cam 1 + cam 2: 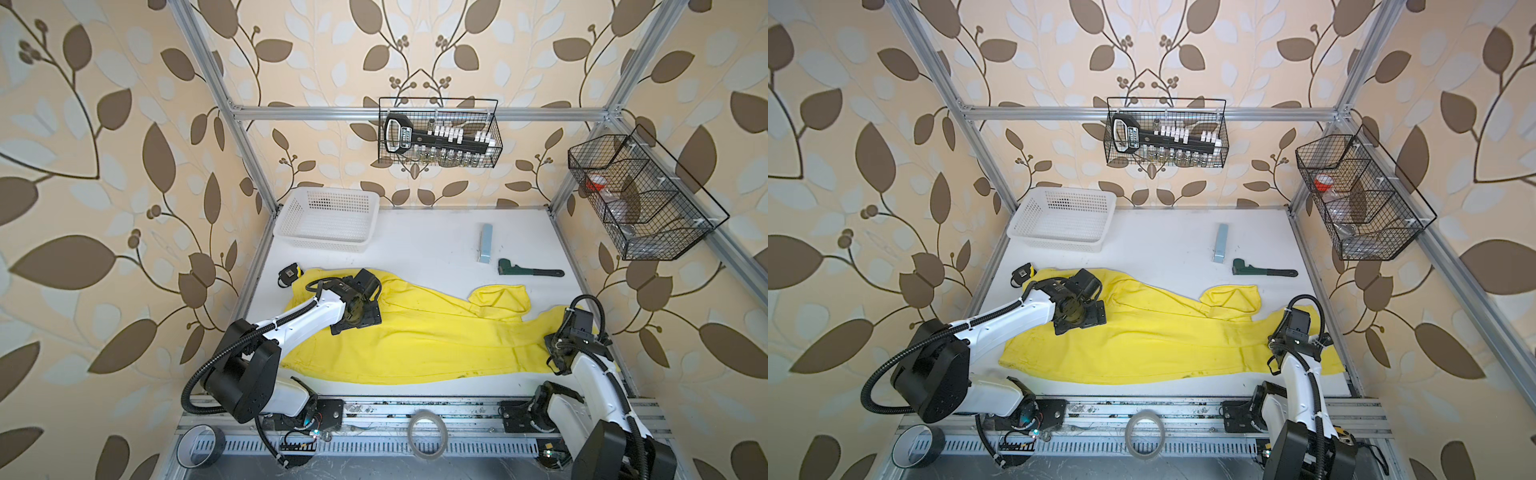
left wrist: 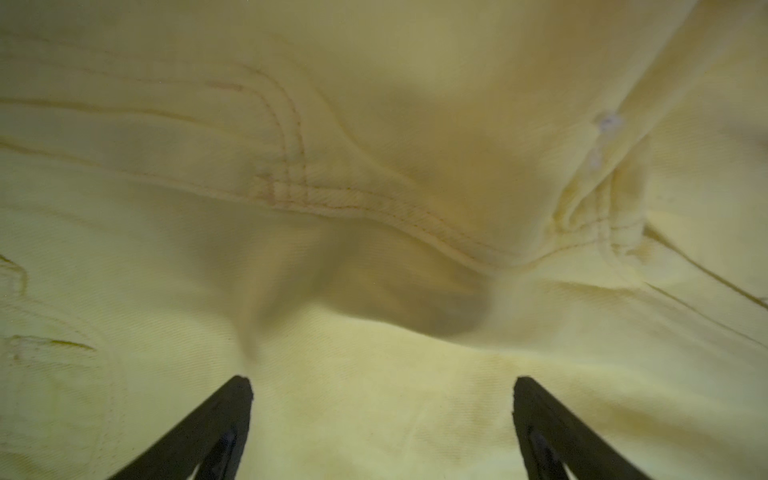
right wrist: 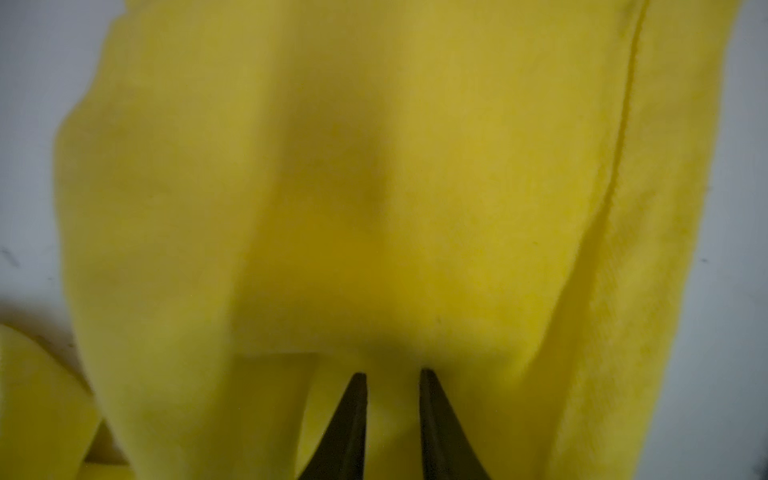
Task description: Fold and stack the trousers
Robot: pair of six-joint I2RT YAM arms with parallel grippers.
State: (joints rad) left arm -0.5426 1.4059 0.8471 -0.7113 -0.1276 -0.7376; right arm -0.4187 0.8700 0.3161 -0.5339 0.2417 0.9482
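The trousers (image 1: 415, 336) lie spread across the lower middle of both top views. Their long axis runs left to right over the table (image 1: 415, 245), with the waist end at the left and the leg ends at the right. One leg end is curled back on itself right of centre.

My right gripper (image 3: 392, 374) sits at the far right leg end, jaws nearly together with yellow cloth between them. I read that as a pinch on the leg.

My left gripper (image 2: 382, 382) hangs low over the waist end, left of centre, jaws spread wide and holding nothing. I cannot tell whether its tips touch the cloth.

For a lengthwise fold, I judge the right arm best placed to carry its leg end leftward toward the waist.

The white basket (image 1: 328, 224) stands at the upper left, apart from the cloth.
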